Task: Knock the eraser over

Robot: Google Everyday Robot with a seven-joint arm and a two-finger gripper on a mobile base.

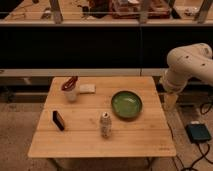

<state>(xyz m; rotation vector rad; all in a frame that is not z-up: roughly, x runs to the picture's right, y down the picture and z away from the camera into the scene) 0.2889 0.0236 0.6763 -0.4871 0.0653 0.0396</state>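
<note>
In the camera view, the eraser [58,120] is seen standing up on the left of the wooden table [100,144], apart from the can [105,124]. The gripper [170,102] is held beside the table's right edge; its grip cannot be made out.

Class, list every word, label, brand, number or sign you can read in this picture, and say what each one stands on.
No text here can be read.
On the can: pale print, too blurred to read.
On the eraser, green bowl, pale pad and wooden table: no lettering visible.
On the robot's hand, hanging beside the table's right edge: no marking visible.
</note>
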